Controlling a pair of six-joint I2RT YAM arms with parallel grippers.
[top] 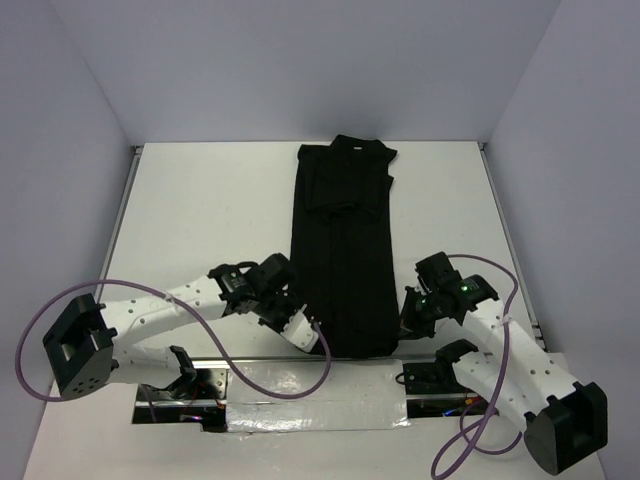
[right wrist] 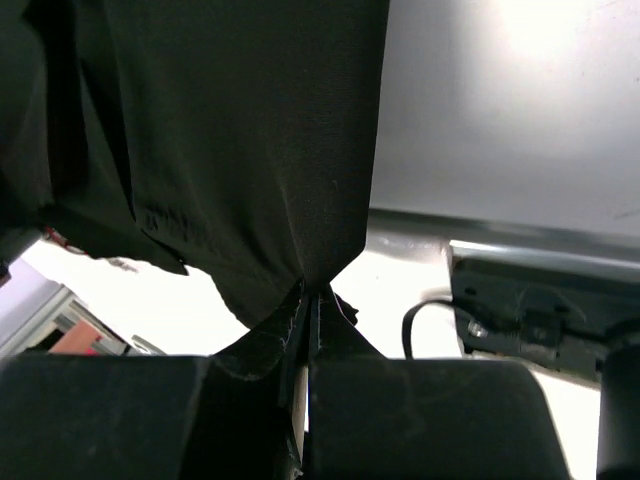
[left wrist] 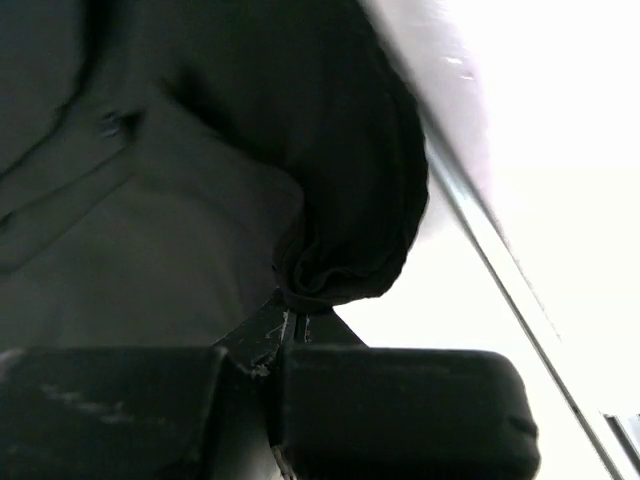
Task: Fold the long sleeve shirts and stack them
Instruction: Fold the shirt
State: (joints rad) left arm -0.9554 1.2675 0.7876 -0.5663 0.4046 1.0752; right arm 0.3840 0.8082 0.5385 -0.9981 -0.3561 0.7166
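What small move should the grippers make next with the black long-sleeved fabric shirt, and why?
Probably raise both a little more, freeing the near hem for folding toward its far end: the left gripper and right gripper are each shut on a near corner of the black shirt, lying in a long strip.

Black long sleeve shirt (top: 340, 250), narrowly folded lengthwise, near end lifted off table.

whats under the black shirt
The black shirt lies on the white table, which shows on both sides. Its near hem corners are pinched by the left gripper and right gripper. Anything beneath the fabric is covered and cannot be seen.
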